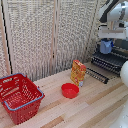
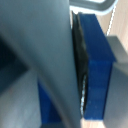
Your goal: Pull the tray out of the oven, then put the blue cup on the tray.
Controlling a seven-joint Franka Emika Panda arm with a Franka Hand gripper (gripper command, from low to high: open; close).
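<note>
At the exterior view's right, the blue cup hangs in my gripper, which is shut on it just above the tray. The tray is a dark rack of parallel bars sticking out of the black oven, whose door lies folded down in front. In the wrist view the blue cup shows mainly at the right, with a black finger pad pressed against its wall. Whether the cup's base touches the tray I cannot tell.
An orange carton stands on the wooden table near the oven door, with a red bowl in front of it. A red mesh basket sits at the exterior view's left. A slatted screen closes the back.
</note>
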